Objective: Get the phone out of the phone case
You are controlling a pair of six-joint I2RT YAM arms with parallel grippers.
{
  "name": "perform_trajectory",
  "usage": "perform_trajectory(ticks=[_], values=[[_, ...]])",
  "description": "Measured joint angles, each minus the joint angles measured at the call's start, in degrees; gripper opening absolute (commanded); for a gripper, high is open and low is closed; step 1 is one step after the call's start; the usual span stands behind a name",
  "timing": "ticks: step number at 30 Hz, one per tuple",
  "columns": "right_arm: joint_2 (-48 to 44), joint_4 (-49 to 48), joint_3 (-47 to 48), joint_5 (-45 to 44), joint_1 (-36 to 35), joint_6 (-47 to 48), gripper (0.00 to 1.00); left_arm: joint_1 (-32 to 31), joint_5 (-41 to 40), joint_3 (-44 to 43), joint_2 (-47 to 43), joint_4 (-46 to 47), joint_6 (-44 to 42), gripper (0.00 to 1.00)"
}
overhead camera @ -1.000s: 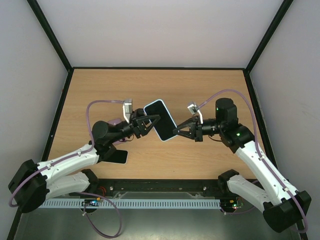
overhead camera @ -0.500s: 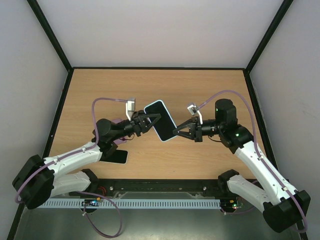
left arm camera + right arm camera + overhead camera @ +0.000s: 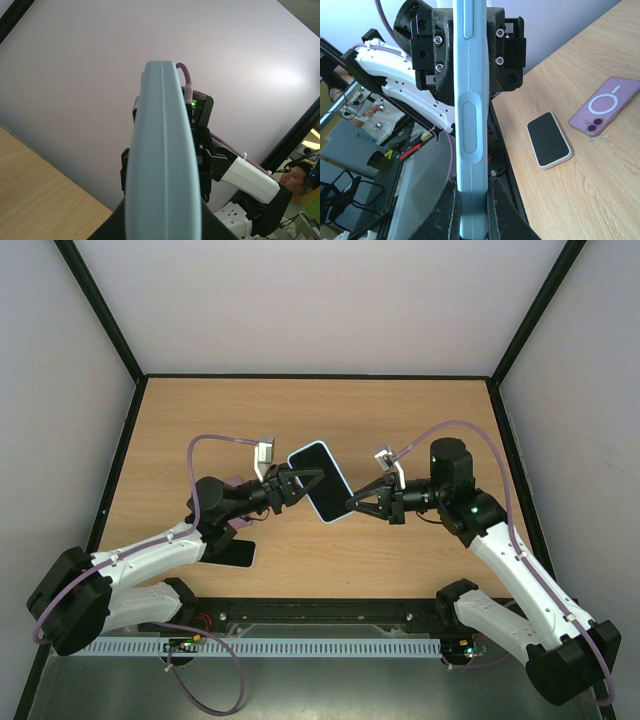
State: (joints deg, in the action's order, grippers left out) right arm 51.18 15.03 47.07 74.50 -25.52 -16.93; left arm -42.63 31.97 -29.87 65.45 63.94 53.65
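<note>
A phone in a light blue case (image 3: 322, 480) hangs in the air over the middle of the table, between both grippers. My left gripper (image 3: 302, 485) holds its left long edge. In the left wrist view the case (image 3: 160, 160) shows edge-on, with dark fingers (image 3: 107, 227) flanking it at the bottom. My right gripper (image 3: 356, 503) is shut on the case's lower right end. In the right wrist view the case (image 3: 470, 115) stands edge-on, side buttons showing, with both fingers (image 3: 449, 210) pressed against it. The phone's screen faces up in the top view.
A phone with a black screen (image 3: 232, 552) lies on the table under my left arm, and also shows in the right wrist view (image 3: 549, 139). A purple phone (image 3: 605, 106) lies face down beside it, mostly hidden by my left arm (image 3: 150, 555) in the top view.
My left arm has shifted slightly to the right, toward the cased phone. The phone and my right arm have stayed in place.
</note>
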Motion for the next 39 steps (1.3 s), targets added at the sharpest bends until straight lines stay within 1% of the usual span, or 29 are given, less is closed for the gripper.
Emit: perform_trajectory(ticks=[2,4,5,6,9,10,12,14,17,20,23,26,29,34,39], values=[[0.00,0.00,0.00,-0.17,-0.02,0.26,0.04,0.24,0.20,0.00,0.00,0.00,0.22,0.05],[0.00,0.07,0.00,-0.46,-0.02,0.92,0.11,0.46,0.48,0.00,0.00,0.00,0.35,0.04],[0.00,0.13,0.00,-0.70,-0.02,1.49,0.16,0.59,0.70,0.00,0.00,0.00,0.35,0.03],[0.00,0.44,0.02,-0.90,-0.02,2.14,0.23,0.74,1.01,0.00,0.00,-0.04,0.37,0.03],[0.15,4.57,1.29,-1.33,-0.17,7.04,0.56,1.86,2.47,0.00,-0.09,-0.94,0.39,0.03],[0.37,6.82,2.47,-1.90,-0.17,9.84,0.62,2.58,2.91,-0.02,-0.26,-1.77,0.35,0.03],[0.83,11.93,5.60,-3.61,-0.17,17.14,0.66,3.85,4.33,-0.24,-0.83,-4.59,-0.52,0.03],[1.05,17.62,8.85,-5.92,-0.17,25.66,0.66,4.70,6.03,-1.81,-1.40,-9.68,-2.62,0.02],[1.20,24.61,11.65,-9.38,-0.17,36.54,0.63,5.05,8.61,-5.77,-1.75,-17.68,-6.95,0.02],[2.64,30.58,12.79,-12.31,-0.17,45.22,0.59,5.05,11.93,-9.55,-1.84,-23.74,-11.02,0.02],[5.14,35.41,13.20,-13.27,-0.17,51.25,0.53,5.05,14.14,-10.54,-2.34,-26.58,-13.51,0.03],[6.64,38.36,13.27,-13.09,-0.17,55.12,0.45,5.05,16.04,-10.58,-2.51,-28.48,-14.93,0.02],[7.04,40.04,13.57,-12.79,-0.20,57.13,0.40,4.87,18.08,-10.64,-2.01,-29.20,-15.43,0.02],[9.16,43.74,16.06,-11.80,-0.57,61.66,0.37,3.65,19.93,-11.26,-0.24,-29.05,-15.72,0.02],[11.02,46.47,16.39,-9.99,-0.87,64.30,0.33,3.10,20.81,-11.34,1.73,-26.03,-14.58,0.02]])
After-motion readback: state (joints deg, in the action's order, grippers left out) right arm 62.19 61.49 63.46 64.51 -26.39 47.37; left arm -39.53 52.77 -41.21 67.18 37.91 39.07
